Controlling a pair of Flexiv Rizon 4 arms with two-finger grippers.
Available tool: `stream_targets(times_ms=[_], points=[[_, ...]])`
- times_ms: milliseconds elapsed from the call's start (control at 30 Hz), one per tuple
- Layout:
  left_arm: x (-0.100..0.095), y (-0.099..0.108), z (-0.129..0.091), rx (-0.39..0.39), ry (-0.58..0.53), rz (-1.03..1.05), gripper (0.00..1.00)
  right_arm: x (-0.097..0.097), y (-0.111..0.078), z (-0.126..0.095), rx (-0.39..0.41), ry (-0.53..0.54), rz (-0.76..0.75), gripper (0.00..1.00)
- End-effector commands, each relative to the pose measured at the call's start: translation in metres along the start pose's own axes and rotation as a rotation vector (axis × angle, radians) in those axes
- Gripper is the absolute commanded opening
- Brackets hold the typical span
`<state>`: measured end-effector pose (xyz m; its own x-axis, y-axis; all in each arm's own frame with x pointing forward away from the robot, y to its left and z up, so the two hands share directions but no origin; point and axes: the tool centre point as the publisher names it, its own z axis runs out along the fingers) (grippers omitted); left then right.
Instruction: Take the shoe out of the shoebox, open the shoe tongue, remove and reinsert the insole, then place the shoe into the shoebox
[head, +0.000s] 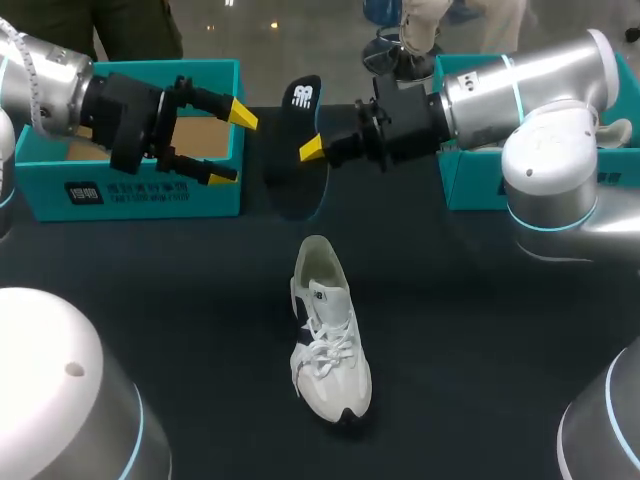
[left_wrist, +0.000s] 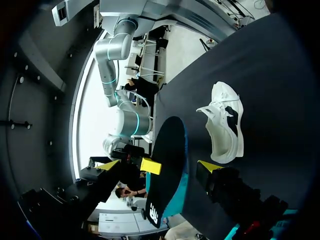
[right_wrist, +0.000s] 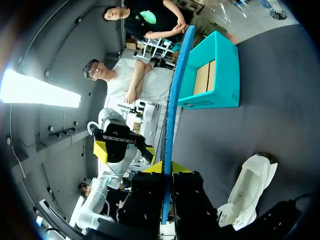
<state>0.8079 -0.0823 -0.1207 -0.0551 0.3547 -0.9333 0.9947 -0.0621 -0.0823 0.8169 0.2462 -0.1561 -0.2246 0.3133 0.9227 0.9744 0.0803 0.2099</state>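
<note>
A white shoe (head: 328, 345) lies on its sole in the middle of the dark table, toe toward the near edge; it also shows as the shoe (left_wrist: 225, 125) and the shoe (right_wrist: 250, 190). Its black insole (head: 298, 150) with a blue underside hangs upright above the table's far middle. My right gripper (head: 310, 150) is shut on the insole's edge, and the insole (right_wrist: 172, 110) runs edge-on out of the right gripper (right_wrist: 165, 167). My left gripper (head: 233, 146) stands open just left of the insole, not touching it. In the left wrist view the insole (left_wrist: 167, 165) stands ahead of the left gripper (left_wrist: 159, 165).
A teal shoebox (head: 130, 190) sits open at the far left, its cardboard floor showing, seen too as the shoebox (right_wrist: 210, 80). A second teal box (head: 470, 180) stands at the far right behind my right arm. Bare dark tabletop surrounds the shoe.
</note>
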Motion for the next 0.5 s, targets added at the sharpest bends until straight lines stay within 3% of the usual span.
stream_targets(times_ms=[33,133,300,400,500], points=[[0.0,0.0,-0.001,0.001,0.003,0.001,1.0,0.0,0.001,0.001,0.001,-0.002,0.001,0.0],[0.0,0.0,-0.001,0.001,0.003,0.001,1.0,0.0,0.001,0.001,0.001,-0.002,0.001,0.0],[0.011,0.003,0.001,-0.151,0.178,-0.093,1.0,0.0,0.001,0.001,0.001,-0.002,0.001,0.0],[0.02,0.008,-0.005,-0.281,0.289,-0.189,1.0,0.0,0.001,0.001,0.001,-0.002,0.001,0.0],[0.029,0.015,-0.018,-0.301,0.325,-0.303,1.0,0.0,0.001,0.001,0.001,-0.002,0.001,0.0]])
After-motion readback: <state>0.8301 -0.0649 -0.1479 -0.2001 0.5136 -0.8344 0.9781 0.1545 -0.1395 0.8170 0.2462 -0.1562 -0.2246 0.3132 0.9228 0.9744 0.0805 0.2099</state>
